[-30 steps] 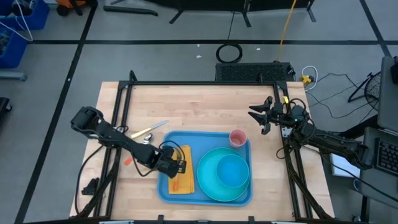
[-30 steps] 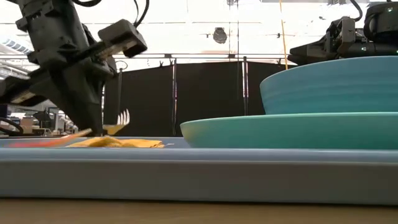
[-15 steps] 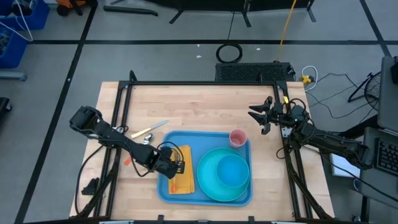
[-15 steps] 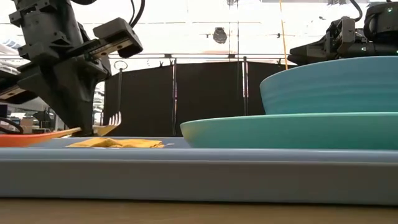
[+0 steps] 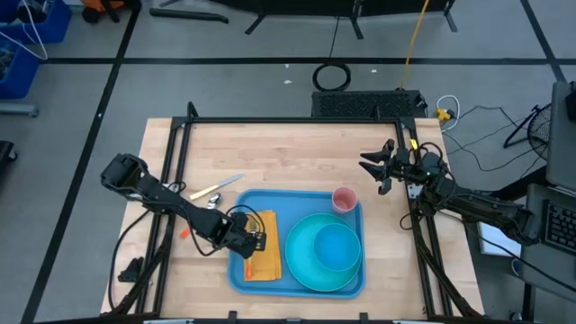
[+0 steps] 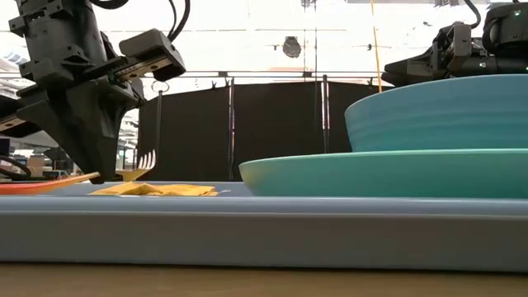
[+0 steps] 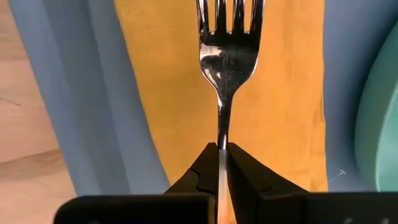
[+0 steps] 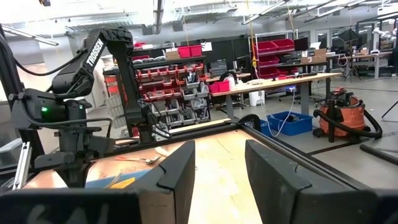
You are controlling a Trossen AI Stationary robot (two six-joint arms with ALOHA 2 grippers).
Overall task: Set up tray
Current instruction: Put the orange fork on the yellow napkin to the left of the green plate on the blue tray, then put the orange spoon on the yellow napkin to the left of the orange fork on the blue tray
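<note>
Over the napkin, left side of tray: I have the left gripper (image 7: 222, 163) pinched tight on the handle of a steel fork (image 7: 229, 56), tines pointing away from the wrist and hanging just above the yellow napkin (image 7: 273, 93).
Tray position: the blue tray (image 5: 241, 279) sits at the near middle of the wooden table (image 5: 288, 153); it carries the napkin on its left part, a teal plate (image 5: 308, 270) with a teal bowl (image 5: 337, 246) on it to the right, and a pink cup (image 5: 344, 199) in its far right corner.
Right arm: the right gripper (image 5: 378, 171) waits above the table's far right, well apart from the tray, fingers spread and holding nothing.
Off-tray items: a knife and spoon (image 5: 216, 189) lie on the wood just beyond the tray's far left corner; the orange handle at the tray's left edge in the low view is the held fork's, not an off-tray item.
Step in hand, my judgement: placing the fork on the napkin; release not yet made.
Risk 1: the grip is on the thin handle only, so the fork could pivot on release and land skewed or half off the napkin.
Risk 2: letting go from a height could make it bounce toward the plate rim.
Risk 3: lowering too far could snag the tines and bunch the cloth.
Readable writing: "TROSSEN" on the left arm's link, seen from the right wrist; nothing else legible.
</note>
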